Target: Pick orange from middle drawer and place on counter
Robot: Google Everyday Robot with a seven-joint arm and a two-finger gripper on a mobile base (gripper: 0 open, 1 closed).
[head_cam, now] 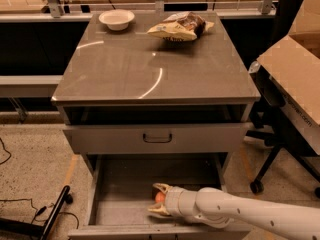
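The orange (pixel 159 197) lies on the floor of the open middle drawer (pixel 125 204), about midway across. My gripper (pixel 158 200) reaches into the drawer from the lower right on a white arm (pixel 240 215) and sits around the orange, which shows only as a small patch inside it. The counter (pixel 150 69) is the glossy grey-brown top of the cabinet, well above the gripper.
A white bowl (pixel 116 19) and a tan and brown snack bag (pixel 179 28) sit at the back of the counter. A shut drawer front with a dark handle (pixel 157 138) overhangs the open drawer. A cardboard box (pixel 295 79) on a wheeled stand is at the right. A black pole (pixel 52 214) lies on the floor at the left.
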